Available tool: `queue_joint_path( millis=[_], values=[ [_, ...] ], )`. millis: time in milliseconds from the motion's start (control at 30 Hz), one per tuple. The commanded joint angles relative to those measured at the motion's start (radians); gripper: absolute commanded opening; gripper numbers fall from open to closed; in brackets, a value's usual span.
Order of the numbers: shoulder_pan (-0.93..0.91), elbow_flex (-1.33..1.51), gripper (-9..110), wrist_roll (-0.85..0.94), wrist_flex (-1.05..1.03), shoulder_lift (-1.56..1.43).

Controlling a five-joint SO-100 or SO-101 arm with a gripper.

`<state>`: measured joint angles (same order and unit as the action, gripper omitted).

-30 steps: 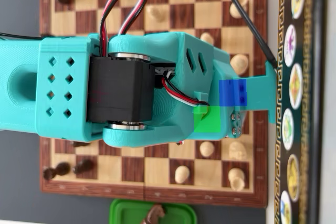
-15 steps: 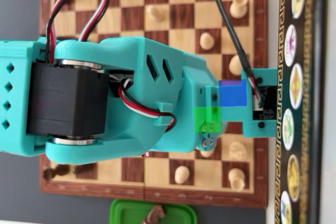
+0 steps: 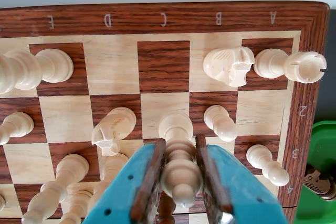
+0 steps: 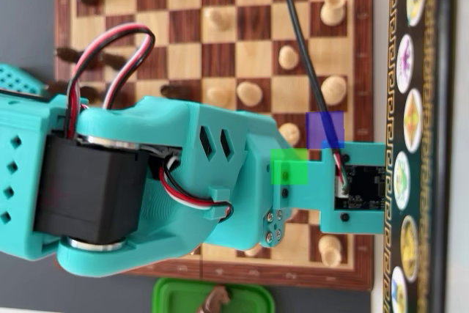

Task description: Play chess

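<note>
In the wrist view, a light chess piece point(image 3: 180, 169), seemingly a bishop, is gripped between the teal jaws, which are closed against its sides over the chessboard point(image 3: 164, 20). A white pawn point(image 3: 175, 126) is seen just beyond it, a knight point(image 3: 229, 65) and rook point(image 3: 290, 65) near the board's far edge, and a green container point(image 3: 321, 157) beside the board.

On the chessboard point(image 3: 168, 19) border, letters E, D, C, B, A are printed (upside down); digits 2, 3, 4 are seen along its right edge.
</note>
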<state>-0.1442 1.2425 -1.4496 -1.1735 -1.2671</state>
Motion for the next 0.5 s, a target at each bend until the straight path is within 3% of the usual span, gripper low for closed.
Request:
queue_joint_path(
  millis=[0, 467],
  values=[
    [-0.009, 0.003, 5, 0.008, 0.014, -0.063],
    [0.028, 0.005, 5, -0.003, 0.015, -0.051]
  ],
)
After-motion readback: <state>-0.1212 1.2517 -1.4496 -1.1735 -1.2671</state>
